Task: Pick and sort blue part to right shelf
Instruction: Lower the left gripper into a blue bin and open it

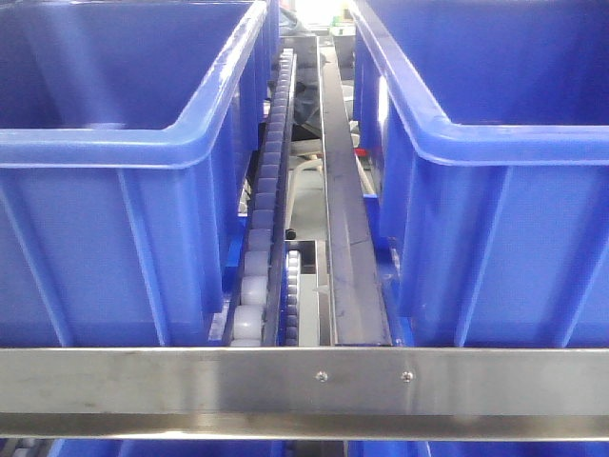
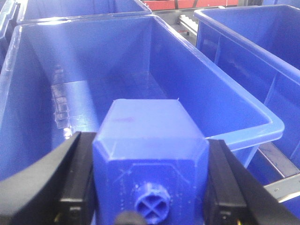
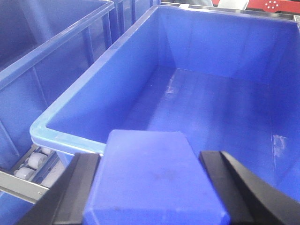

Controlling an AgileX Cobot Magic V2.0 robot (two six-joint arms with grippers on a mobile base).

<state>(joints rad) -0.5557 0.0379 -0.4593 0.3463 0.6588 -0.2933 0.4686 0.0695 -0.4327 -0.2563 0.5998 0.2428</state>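
The left hand (image 2: 150, 187) is clamping a chunky blue plastic block (image 2: 150, 136) over the near end of a large open-top blue plastic bin (image 2: 262, 117); the right hand (image 3: 152, 192) is clamping a smooth blue plastic block (image 3: 150, 159) over a second blue bin (image 3: 93, 89). Release seems next: fingers parting clear of the rims. Beyond, the grey roller track (image 1: 262, 209) of the right shelf (image 1: 190, 381) is running between bins, obstructing nothing.
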